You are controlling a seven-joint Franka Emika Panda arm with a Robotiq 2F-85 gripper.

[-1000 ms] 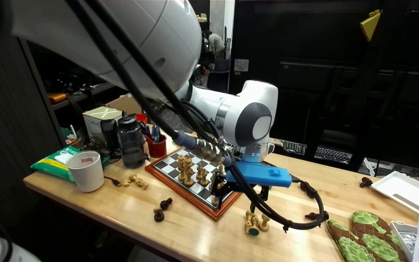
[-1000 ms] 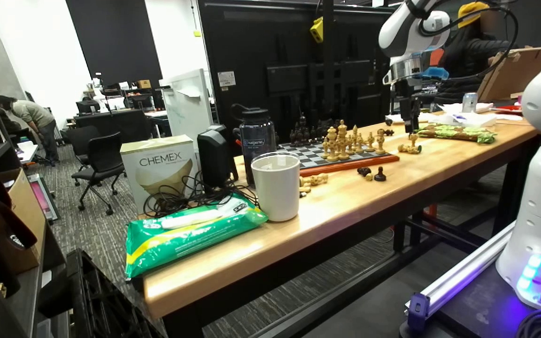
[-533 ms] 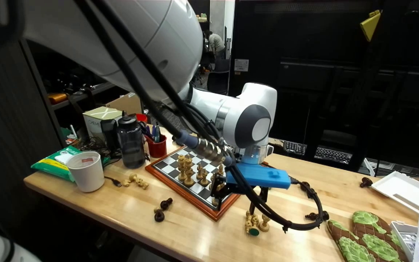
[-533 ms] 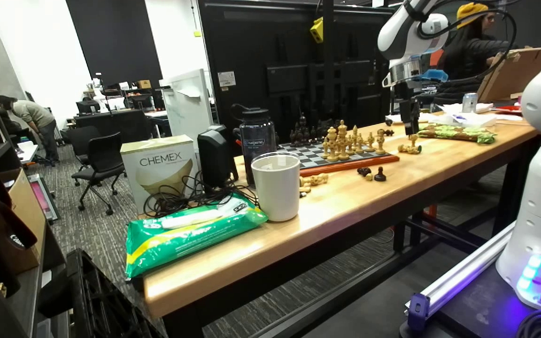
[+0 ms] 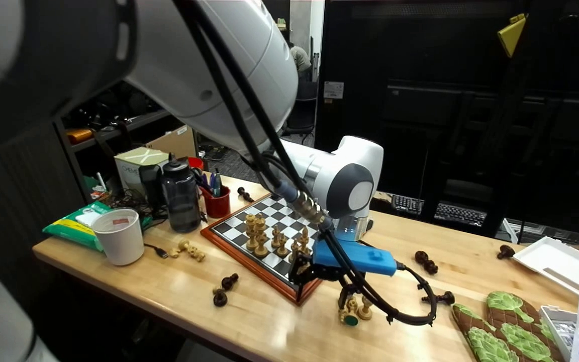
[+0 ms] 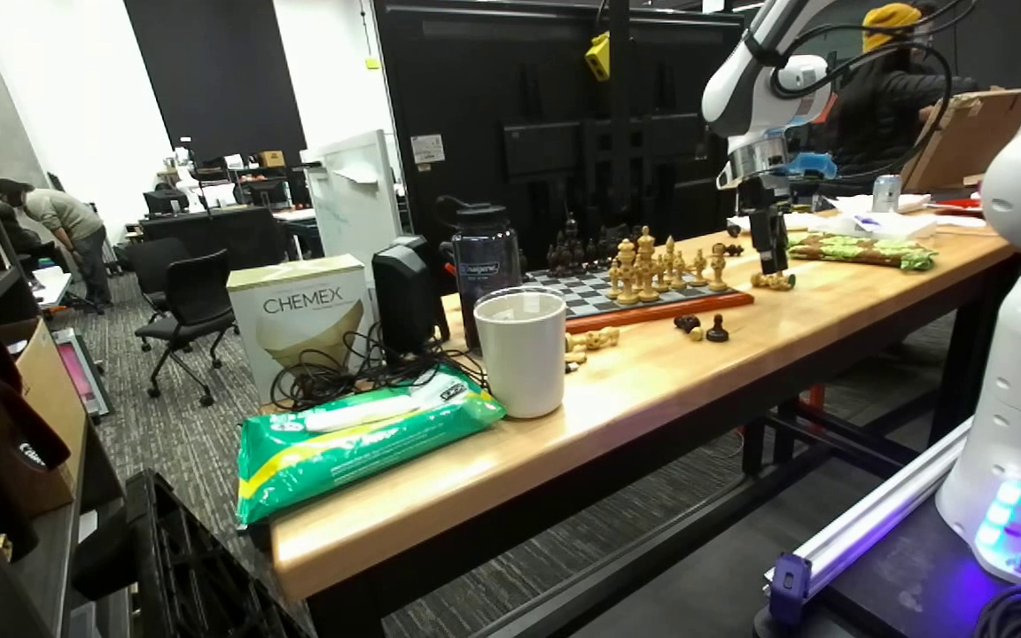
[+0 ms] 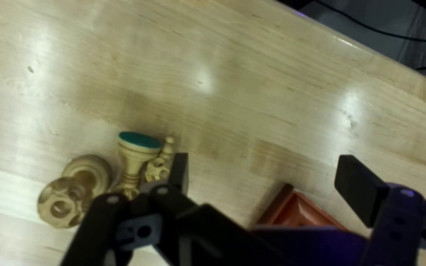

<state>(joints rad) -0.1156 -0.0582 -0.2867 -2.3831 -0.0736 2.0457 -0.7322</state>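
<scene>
The hand (image 7: 270, 179) is spread wide over the desk (image 7: 235, 74). Just beside one finger (image 7: 178, 171), toppled pale pieces (image 7: 132, 160) lie close to an upright piece (image 7: 62, 207); the board (image 7: 297, 211) sits near the other finger.

Your arm (image 5: 176, 58) slants down from the upper left in an exterior view, its wrist (image 5: 345, 178) bent, with your gripper (image 7: 268, 181) hanging below it. The gripper points down, leaning slightly from upright. In the wrist view its two black fingers (image 7: 361, 190) stand wide apart, facing each other. Your robot's base (image 6: 1007, 399) stands upright, its lights (image 6: 999, 514) glowing blue.
</scene>
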